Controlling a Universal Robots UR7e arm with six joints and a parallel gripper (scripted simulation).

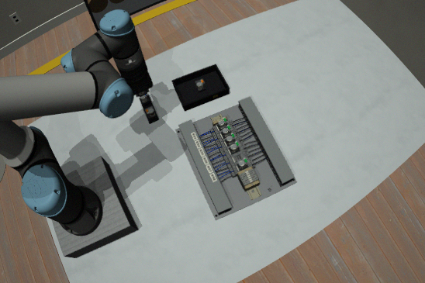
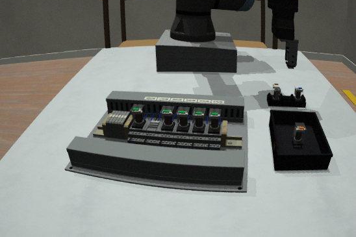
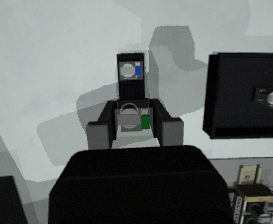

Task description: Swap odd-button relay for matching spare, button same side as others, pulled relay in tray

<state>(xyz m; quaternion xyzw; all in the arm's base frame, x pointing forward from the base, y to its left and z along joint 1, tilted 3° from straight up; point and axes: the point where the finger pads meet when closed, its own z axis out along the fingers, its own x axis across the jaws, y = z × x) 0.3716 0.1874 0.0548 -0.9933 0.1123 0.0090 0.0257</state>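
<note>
My gripper (image 1: 143, 96) (image 2: 291, 64) (image 3: 133, 111) is shut on the green-button relay (image 3: 130, 120), high above the small black holder (image 1: 153, 120) (image 2: 286, 102) (image 3: 131, 90). Its green button is on the right in the wrist view; a finger hides it in the exterior view. The holder bears an orange-button relay (image 2: 276, 93) and a blue-button relay (image 2: 298, 94) (image 3: 128, 71). Another orange-button relay (image 1: 199, 84) (image 2: 299, 134) stands in the black tray (image 1: 191, 95) (image 2: 300, 162). In the row, five relays have green buttons; the empty socket (image 1: 240, 155) (image 2: 154, 124) is second from the terminal block.
Grey wiring ducts (image 1: 267, 142) (image 2: 156, 156) flank the socket row on both sides. The terminal block (image 1: 248, 178) (image 2: 117, 123) closes one end of the row. The tray's raised walls stand between the holder and the panel's upper corner in the top view.
</note>
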